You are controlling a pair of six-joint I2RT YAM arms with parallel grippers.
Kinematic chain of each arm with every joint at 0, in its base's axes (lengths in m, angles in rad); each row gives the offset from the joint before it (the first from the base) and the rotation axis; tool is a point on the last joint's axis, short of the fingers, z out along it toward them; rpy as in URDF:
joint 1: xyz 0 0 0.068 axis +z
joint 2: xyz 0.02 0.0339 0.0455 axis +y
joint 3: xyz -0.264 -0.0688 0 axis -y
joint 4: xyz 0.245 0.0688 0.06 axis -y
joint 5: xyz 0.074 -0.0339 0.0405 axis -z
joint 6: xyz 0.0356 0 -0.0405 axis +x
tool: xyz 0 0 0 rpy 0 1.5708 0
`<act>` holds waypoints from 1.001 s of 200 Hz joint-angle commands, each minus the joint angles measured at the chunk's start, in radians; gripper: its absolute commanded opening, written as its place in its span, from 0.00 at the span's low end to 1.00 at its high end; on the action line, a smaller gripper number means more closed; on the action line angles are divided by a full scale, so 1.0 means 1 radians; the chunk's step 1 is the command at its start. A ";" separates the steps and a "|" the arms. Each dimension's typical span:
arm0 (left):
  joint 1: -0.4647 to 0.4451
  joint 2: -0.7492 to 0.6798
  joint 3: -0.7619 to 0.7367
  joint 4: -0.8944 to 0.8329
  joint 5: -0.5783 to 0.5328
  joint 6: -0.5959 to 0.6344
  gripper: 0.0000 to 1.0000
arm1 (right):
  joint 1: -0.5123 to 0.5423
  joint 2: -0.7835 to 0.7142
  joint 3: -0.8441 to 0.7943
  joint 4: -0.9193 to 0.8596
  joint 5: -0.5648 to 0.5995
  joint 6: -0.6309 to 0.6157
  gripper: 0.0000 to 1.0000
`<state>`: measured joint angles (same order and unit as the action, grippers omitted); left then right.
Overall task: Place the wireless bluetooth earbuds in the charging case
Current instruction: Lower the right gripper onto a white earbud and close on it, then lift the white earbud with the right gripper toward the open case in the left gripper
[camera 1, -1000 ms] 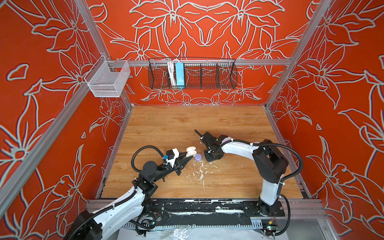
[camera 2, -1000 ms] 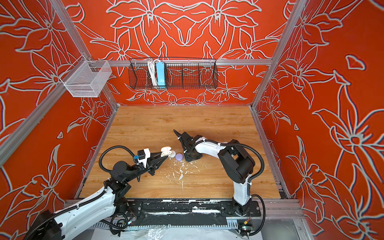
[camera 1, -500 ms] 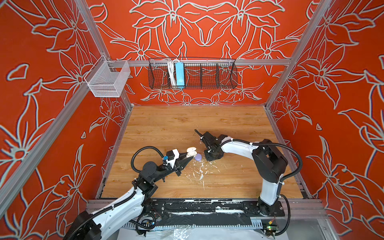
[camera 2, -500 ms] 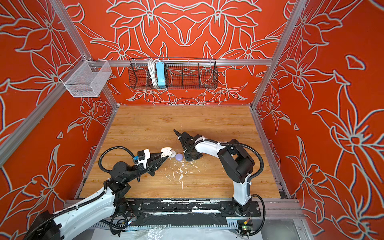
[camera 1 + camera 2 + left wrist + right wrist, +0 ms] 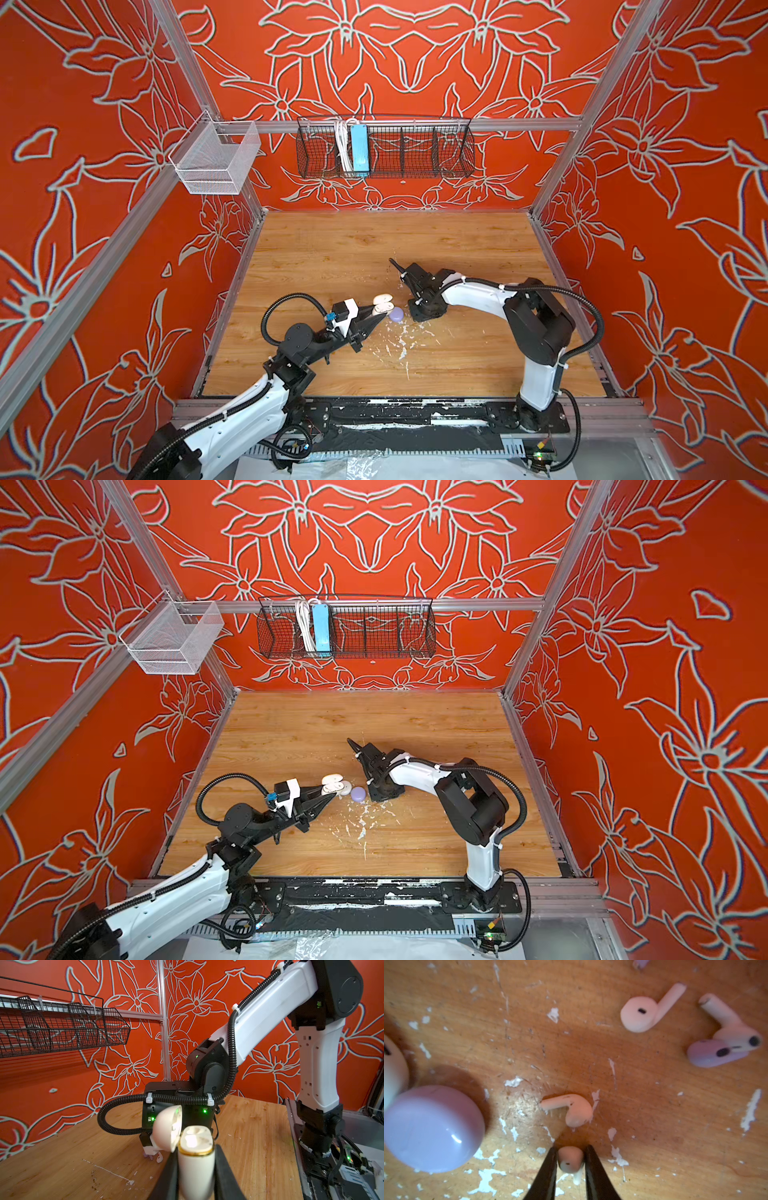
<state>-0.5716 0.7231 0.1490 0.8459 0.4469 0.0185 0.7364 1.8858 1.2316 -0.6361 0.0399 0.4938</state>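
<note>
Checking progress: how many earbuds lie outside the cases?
6. One cream earbud between the fingers of the right gripper, one cream just ahead, two cream and one lavender farther off, one lavender tip at the frame edge. Others may be hidden.

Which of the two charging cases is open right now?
The white case, clamped between the left gripper's fingers with its lid flipped back; the lavender case lies shut on the table.

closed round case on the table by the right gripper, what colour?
Lavender. The closed round case shows best in the right wrist view.
</note>
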 commanded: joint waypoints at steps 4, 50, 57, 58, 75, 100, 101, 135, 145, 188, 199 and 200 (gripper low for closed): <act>-0.008 -0.016 0.011 0.007 0.003 0.015 0.00 | -0.008 0.049 -0.006 -0.005 0.019 0.017 0.26; -0.010 -0.016 0.012 0.008 0.004 0.015 0.00 | -0.008 0.054 -0.002 -0.002 0.010 0.014 0.29; -0.010 -0.016 0.013 0.009 0.006 0.015 0.00 | -0.008 0.055 -0.001 -0.002 0.006 0.012 0.29; -0.010 -0.016 0.013 0.009 0.007 0.015 0.00 | -0.009 0.055 -0.001 -0.002 0.005 0.012 0.29; -0.010 -0.017 0.014 0.009 0.009 0.016 0.00 | -0.008 0.058 -0.005 0.001 0.006 0.008 0.29; -0.011 -0.019 0.014 0.005 0.005 0.018 0.00 | -0.008 0.064 -0.003 0.004 -0.003 0.009 0.21; -0.012 -0.018 0.013 0.005 0.005 0.017 0.00 | -0.008 0.064 -0.003 0.004 -0.003 0.009 0.21; -0.011 -0.023 0.011 0.003 0.003 0.018 0.00 | -0.007 0.032 -0.016 0.006 0.010 0.015 0.19; -0.011 -0.028 0.009 0.004 -0.004 0.018 0.00 | -0.004 0.003 -0.027 0.010 0.003 0.020 0.18; -0.011 -0.030 -0.022 0.044 -0.072 -0.002 0.00 | 0.020 -0.203 -0.062 -0.003 0.100 0.043 0.18; -0.011 -0.027 -0.028 0.055 -0.094 -0.009 0.00 | 0.040 -0.261 -0.063 -0.013 0.143 0.048 0.17; -0.011 -0.027 -0.029 0.056 -0.097 -0.010 0.00 | 0.041 -0.265 -0.063 -0.014 0.147 0.048 0.17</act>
<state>-0.5774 0.7036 0.1425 0.8505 0.4053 0.0223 0.7460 1.7607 1.1706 -0.6292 0.0837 0.5068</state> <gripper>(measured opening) 0.234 0.209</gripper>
